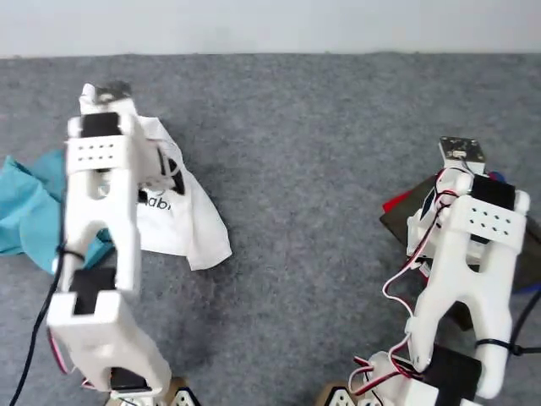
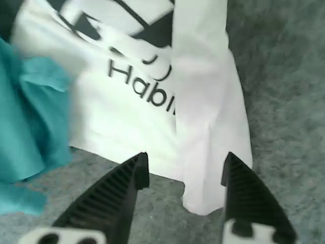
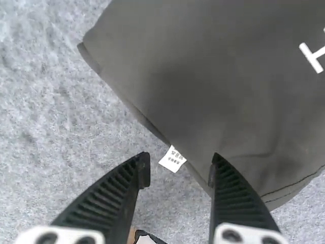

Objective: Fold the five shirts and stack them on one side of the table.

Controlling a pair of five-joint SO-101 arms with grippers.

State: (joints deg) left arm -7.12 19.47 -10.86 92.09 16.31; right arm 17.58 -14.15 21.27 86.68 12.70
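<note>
Grey carpeted table [image 1: 313,169]. I noted the left gripper [image 2: 186,168] over the edge of the white shirt [image 2: 127,132], fingers [image 2: 119,188] spread wide, holding nothing; the teal shirt [image 1: 25,211] lay crumpled just beside it. The right gripper [image 3: 179,168] hung over the folded dark shirt [image 3: 218,76] (red cloth [image 1: 396,201] underneath), less open but equally empty.

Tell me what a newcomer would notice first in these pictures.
The white shirt with black print lies on the left of the grey table, beside a teal shirt at the edge, with the left gripper open above it. On the right, the right gripper hangs open over a dark shirt.
</note>
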